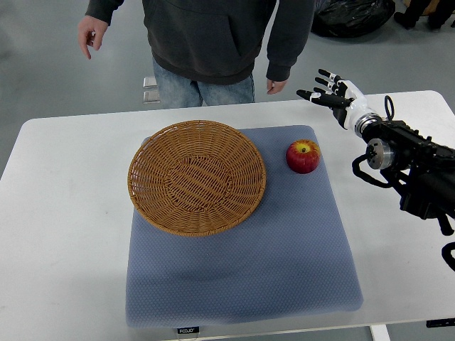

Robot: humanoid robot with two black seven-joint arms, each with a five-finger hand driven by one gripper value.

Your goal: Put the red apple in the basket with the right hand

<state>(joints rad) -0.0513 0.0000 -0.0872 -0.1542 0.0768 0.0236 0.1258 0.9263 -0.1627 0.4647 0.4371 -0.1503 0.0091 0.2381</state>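
A red apple [303,156] sits on the blue-grey mat [284,241], just right of the round wicker basket [197,176]. The basket is empty and rests on the mat's upper left part. My right hand [328,90] is raised above the table's far right side, up and to the right of the apple, with its fingers spread and holding nothing. Its black arm [412,163] comes in from the right edge. The left arm does not show.
A person in a dark hoodie [206,35] stands at the far edge of the white table [64,213], arms hanging at the sides. A black bag [353,15] lies on the floor behind.
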